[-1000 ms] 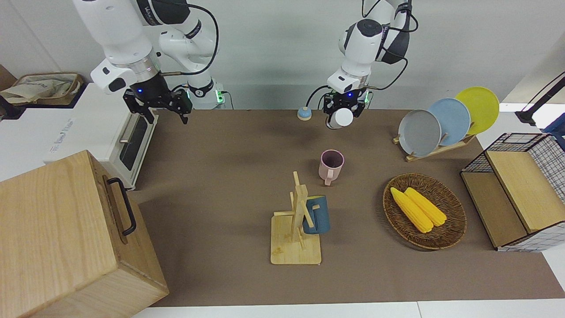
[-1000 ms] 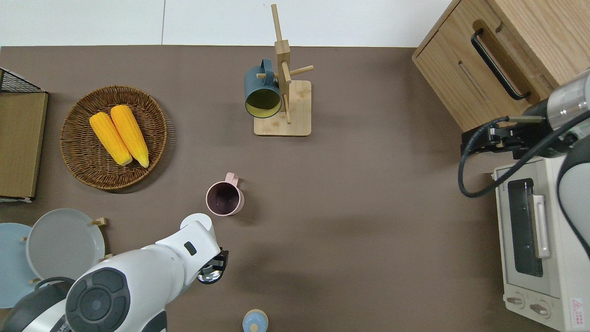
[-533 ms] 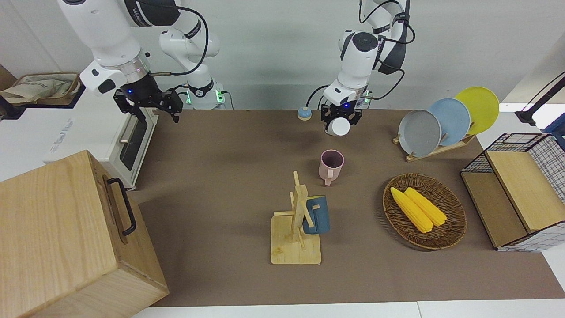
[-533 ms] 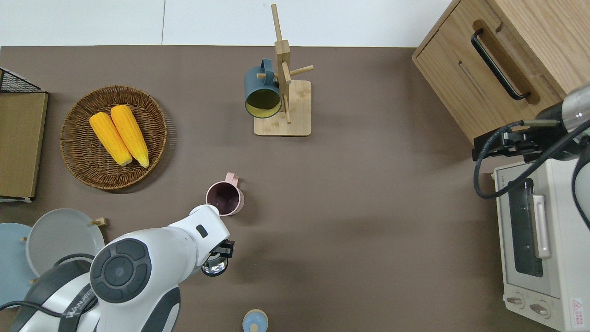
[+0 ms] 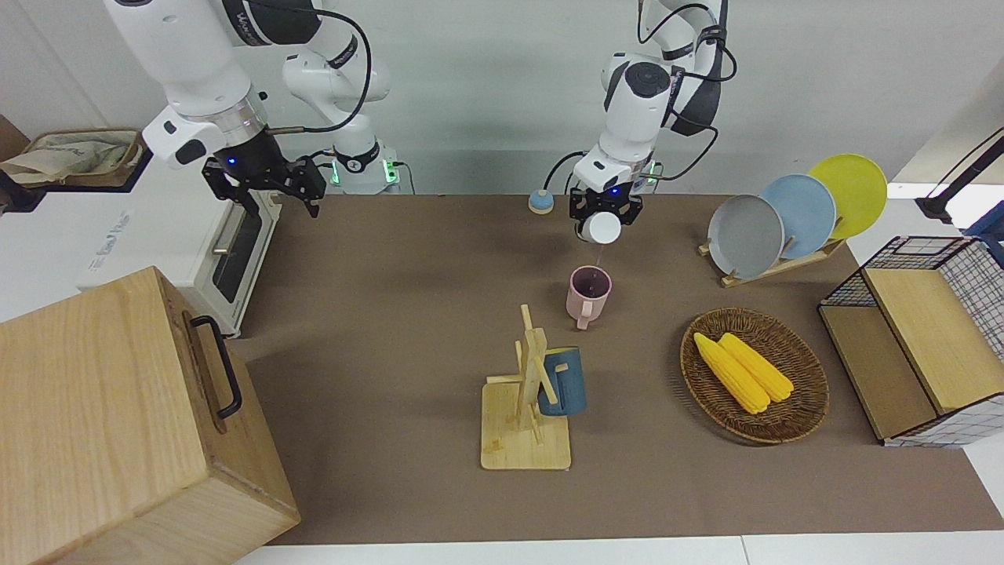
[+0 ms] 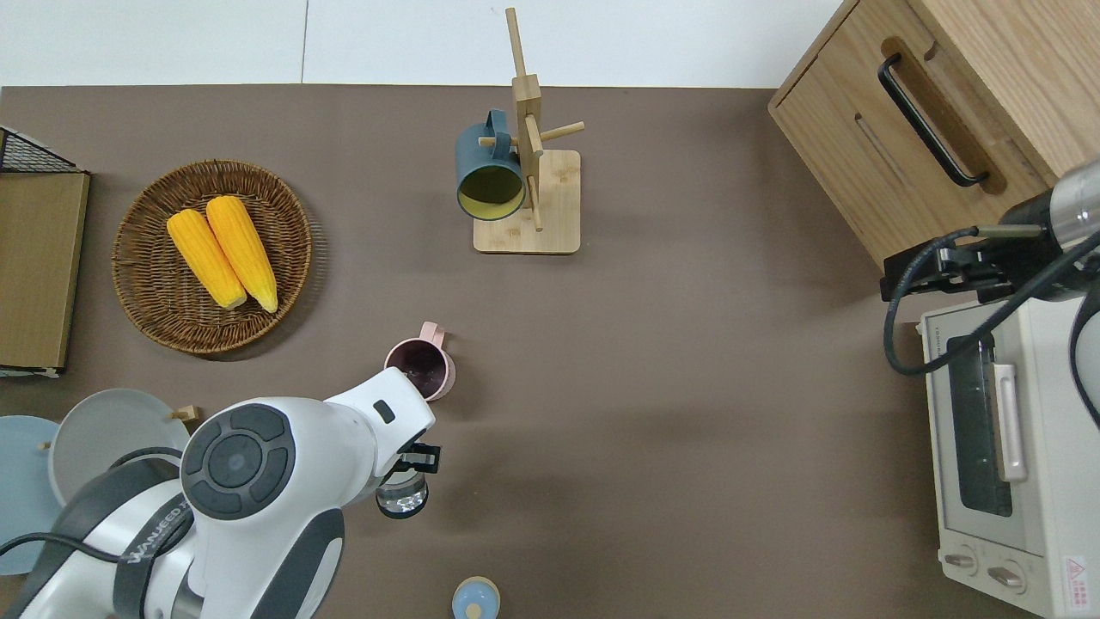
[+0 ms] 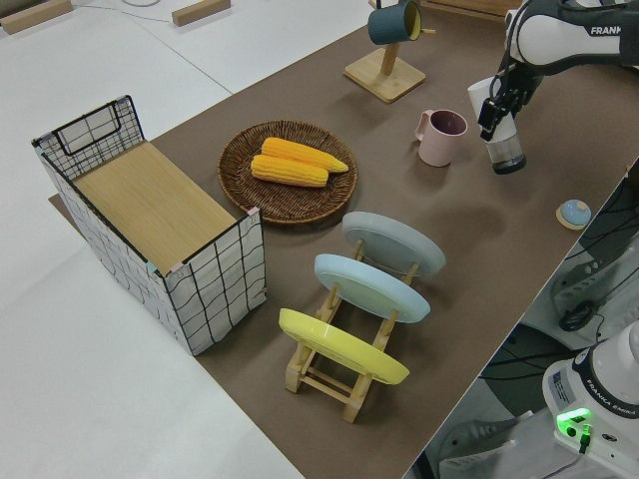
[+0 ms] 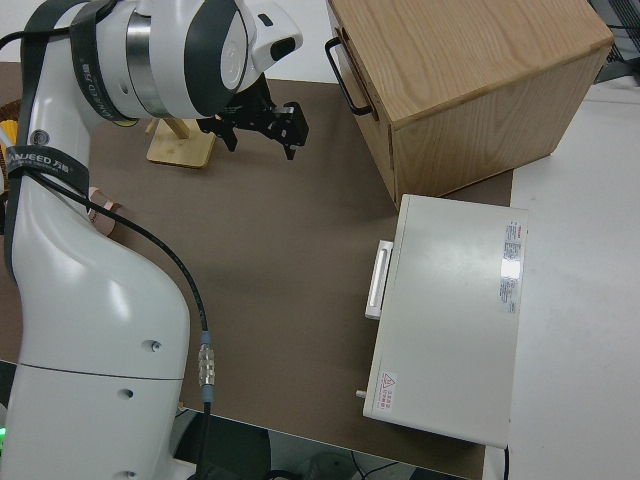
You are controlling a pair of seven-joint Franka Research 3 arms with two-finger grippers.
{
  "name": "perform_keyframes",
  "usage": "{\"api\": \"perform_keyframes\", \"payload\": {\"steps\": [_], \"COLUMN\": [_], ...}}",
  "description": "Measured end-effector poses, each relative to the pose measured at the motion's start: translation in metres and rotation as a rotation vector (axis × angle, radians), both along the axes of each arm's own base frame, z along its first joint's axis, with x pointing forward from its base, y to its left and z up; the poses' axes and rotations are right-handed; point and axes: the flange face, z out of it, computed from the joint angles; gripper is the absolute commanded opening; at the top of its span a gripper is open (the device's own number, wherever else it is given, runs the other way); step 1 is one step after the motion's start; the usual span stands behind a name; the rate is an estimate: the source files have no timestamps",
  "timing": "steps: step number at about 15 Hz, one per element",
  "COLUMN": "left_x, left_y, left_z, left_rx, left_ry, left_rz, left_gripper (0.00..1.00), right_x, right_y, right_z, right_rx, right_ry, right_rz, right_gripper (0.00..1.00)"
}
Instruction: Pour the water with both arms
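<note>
Here, the left gripper is closed around a clear water bottle, tipped toward the pink mug near the middle of the brown worktop, closer to the robots' edge. A thin stream of water falls from the bottle into the mug. The right gripper, fingers spread and empty, is parked.

Bright, even light falls from above, leaving soft, diffuse shadows on the brown surface, densest beneath the basket toward 6 o'clock. The toaster oven top shows mild glare. Straight edges seem slightly bowed near the front view's corners.
</note>
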Motion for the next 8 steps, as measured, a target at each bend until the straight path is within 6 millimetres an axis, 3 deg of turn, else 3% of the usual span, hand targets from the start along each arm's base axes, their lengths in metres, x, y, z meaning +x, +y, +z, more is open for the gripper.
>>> {"api": "perform_keyframes", "payload": {"steps": [8], "left_x": [0.0005], "left_y": [-0.0017], "left_z": [-0.0061], "left_rx": [0.002], "left_ry": [0.038], "left_rz": [0.005], "left_gripper": [0.0], "right_x": [-0.0006], "right_y": [0.0072], "right_z": [0.0004], "right_rx": [0.002], "right_ry": [0.0], "right_rz": [0.013], "right_gripper": [0.985]}}
